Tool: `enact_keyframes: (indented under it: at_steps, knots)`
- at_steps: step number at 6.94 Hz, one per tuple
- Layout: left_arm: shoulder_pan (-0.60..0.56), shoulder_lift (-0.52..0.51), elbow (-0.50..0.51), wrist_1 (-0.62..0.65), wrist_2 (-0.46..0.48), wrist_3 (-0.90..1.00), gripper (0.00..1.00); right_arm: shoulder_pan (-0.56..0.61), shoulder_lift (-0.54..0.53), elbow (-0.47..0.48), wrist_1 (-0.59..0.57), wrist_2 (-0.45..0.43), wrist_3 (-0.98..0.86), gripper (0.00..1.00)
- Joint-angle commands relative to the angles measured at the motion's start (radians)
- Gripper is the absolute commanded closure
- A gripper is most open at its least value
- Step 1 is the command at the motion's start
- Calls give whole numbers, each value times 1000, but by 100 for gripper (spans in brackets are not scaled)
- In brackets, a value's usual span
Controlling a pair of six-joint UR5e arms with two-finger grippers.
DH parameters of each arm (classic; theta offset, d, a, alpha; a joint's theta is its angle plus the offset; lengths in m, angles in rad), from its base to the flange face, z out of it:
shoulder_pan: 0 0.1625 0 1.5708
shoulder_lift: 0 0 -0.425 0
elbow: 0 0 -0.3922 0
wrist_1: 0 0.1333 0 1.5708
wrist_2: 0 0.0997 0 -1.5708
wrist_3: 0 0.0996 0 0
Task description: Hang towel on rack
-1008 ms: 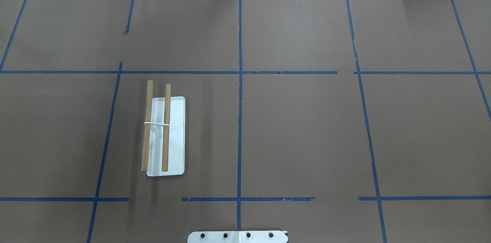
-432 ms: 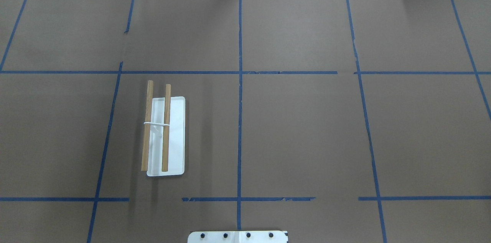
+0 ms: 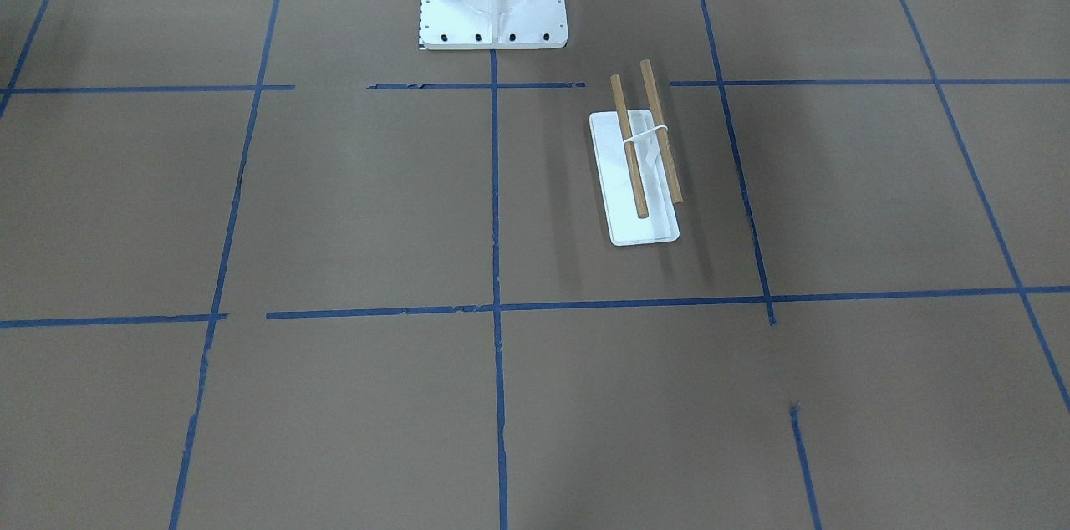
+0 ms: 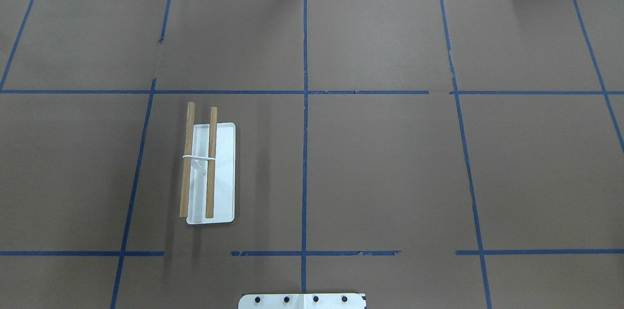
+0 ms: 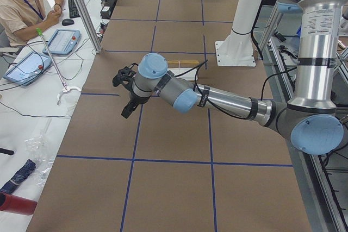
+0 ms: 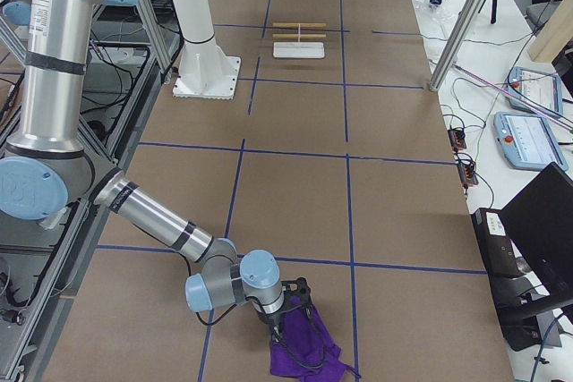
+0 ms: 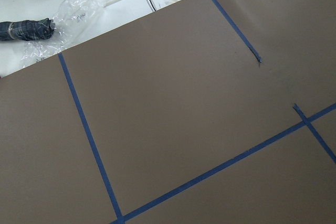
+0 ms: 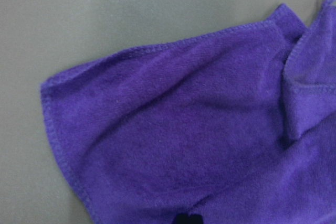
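Brown surface (image 4: 390, 177) bears a towel (image 8: 184, 129), likely soft and limp; pinch its hem. Left claw (image 5: 128, 107): wide open; right claw (image 6: 291, 310): nearly shut, cannot tell whether still moving.

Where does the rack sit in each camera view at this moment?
Front-facing: rack right of centre, below-right of the white pedestal.
Overhead: rack left of centre, above-left of the pedestal.
Exterior left: rack mid-frame, mostly hidden behind the left arm.
Exterior right: rack far, top centre.
Left wrist: not in it.
Right wrist: not in it.
Shared landmark: the pedestal, seen in all four exterior views.
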Motion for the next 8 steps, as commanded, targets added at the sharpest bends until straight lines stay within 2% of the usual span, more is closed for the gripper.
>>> enact_keyframes:
  at_steps: [1,2,3,4,5,6,7,8]
  knots:
    - [0,1,-1,0,0,3,0,32,-6,80,-4,10,-57,100]
    - [0,-1,2,-36,0,5,0,57,-15,158,-18,13,-57,100]
    - [0,2,15,-125,0,3,0,89,-9,224,-54,48,-57,100]
    - [3,-10,44,-196,-3,-1,0,106,4,336,-128,119,-57,100]
    - [3,-13,47,-198,-5,0,0,108,11,492,-239,196,-40,100]
    - [3,-13,50,-202,-2,-2,0,108,64,609,-347,247,-37,100]
    - [3,-15,45,-207,-2,2,0,96,130,666,-399,308,-20,100]
    - [5,-15,35,-213,-5,-3,0,26,161,711,-404,316,38,100]
